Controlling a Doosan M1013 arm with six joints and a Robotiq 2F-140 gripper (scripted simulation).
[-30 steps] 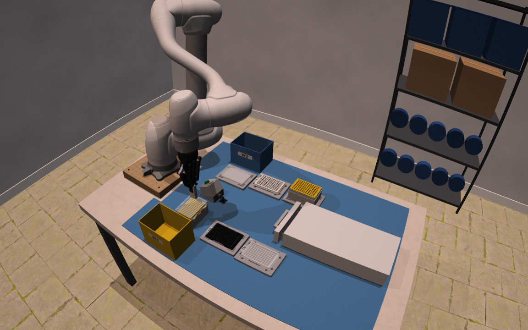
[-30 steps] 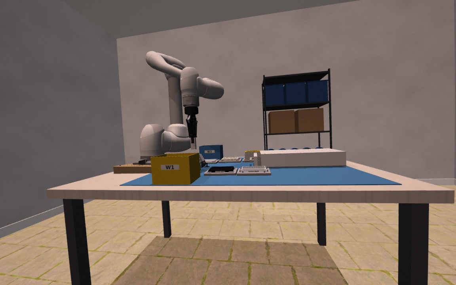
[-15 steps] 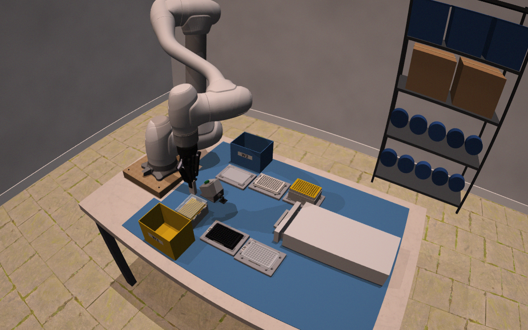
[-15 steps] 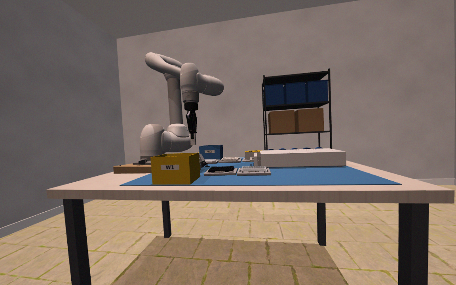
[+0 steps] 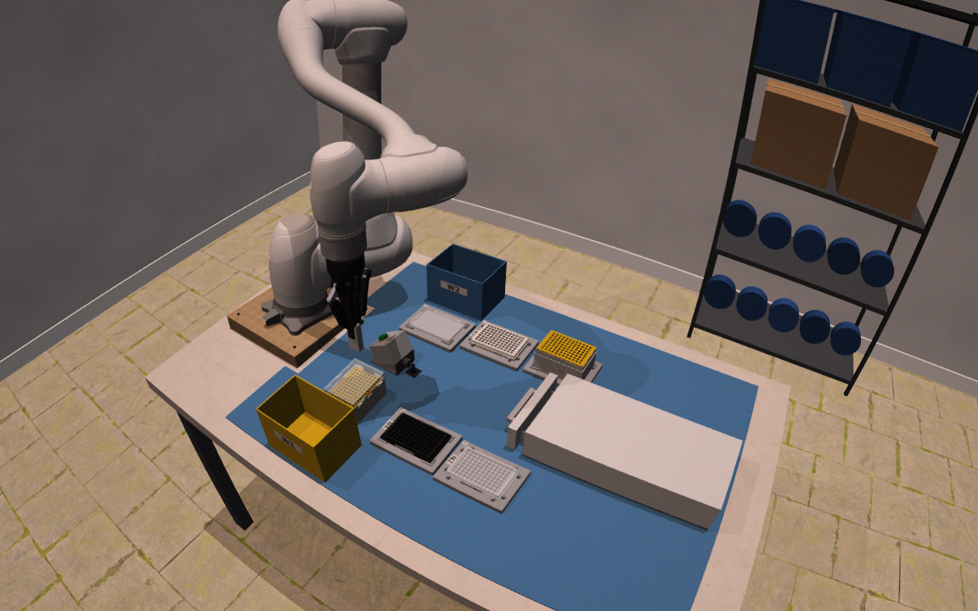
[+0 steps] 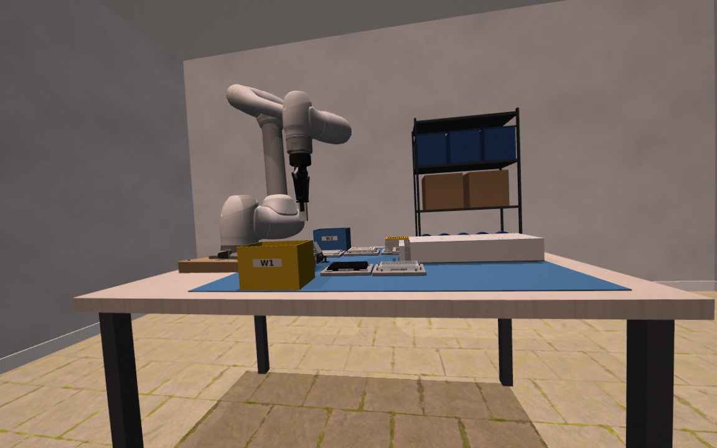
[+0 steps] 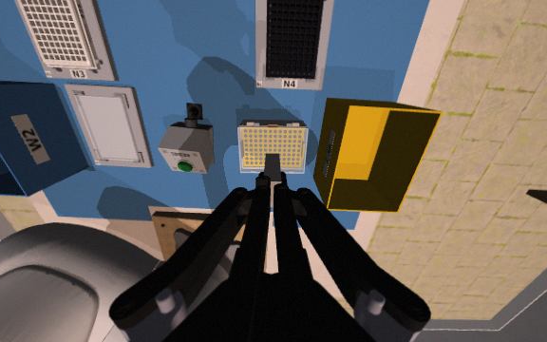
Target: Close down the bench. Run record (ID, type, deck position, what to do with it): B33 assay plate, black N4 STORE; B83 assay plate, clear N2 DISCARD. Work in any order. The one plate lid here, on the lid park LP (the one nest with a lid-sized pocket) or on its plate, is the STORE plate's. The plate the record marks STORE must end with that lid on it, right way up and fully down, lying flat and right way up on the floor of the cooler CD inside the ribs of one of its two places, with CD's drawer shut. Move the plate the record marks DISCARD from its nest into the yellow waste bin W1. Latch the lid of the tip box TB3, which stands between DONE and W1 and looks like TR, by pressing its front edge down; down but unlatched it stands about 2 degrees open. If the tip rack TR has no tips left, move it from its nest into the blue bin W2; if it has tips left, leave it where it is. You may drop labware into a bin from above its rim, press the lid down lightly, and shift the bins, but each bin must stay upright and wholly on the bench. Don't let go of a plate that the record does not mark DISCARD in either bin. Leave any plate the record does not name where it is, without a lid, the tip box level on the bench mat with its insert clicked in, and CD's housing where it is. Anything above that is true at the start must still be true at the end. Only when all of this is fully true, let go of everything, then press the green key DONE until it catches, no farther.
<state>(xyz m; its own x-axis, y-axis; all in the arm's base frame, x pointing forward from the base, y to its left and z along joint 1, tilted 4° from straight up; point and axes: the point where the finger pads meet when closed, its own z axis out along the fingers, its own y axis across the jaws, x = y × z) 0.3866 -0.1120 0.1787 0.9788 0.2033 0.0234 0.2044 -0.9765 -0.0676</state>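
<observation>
Two bins on this bench: yellow W1 (image 5: 308, 433) sits at the near left corner, blue W2 (image 5: 467, 279) toward the far edge. Right behind W1 is tip box TB3 (image 5: 356, 385) with its clear lid down (latched or not, can't tell). The black plate (image 5: 416, 436) in N4 and the clear plate (image 5: 481, 473) beside it lie along the near edge. Gripper (image 5: 356, 341) hangs above the far left, fingers pressed together, holding nothing, beside the DONE key (image 5: 383, 335).
</observation>
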